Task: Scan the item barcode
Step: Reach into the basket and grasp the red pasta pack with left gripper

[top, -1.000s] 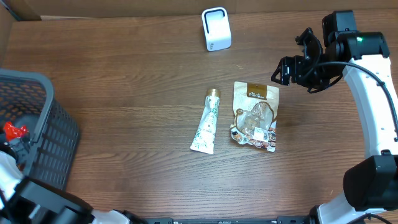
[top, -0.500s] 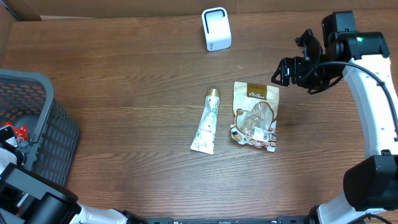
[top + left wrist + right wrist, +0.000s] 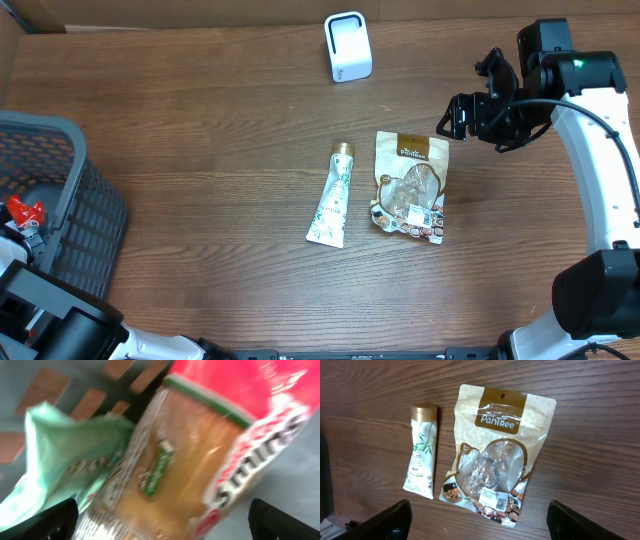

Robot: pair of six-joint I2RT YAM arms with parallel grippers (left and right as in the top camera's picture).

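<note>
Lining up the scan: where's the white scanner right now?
In the overhead view the white scanner stands at the far edge of the table, beyond the gold-capped tube and left of the PanTree snack pouch.

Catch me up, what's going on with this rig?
Barcode-scanning job, nothing gripped at the moment. The left hand is open down in the dark grey mesh basket, right over a red-and-clear snack packet beside a pale green wrapper. The right hand hangs open near the beige and brown snack pouch, which lies flat next to a white tube with a gold cap. The small white scanner has nothing in front of it.
</note>
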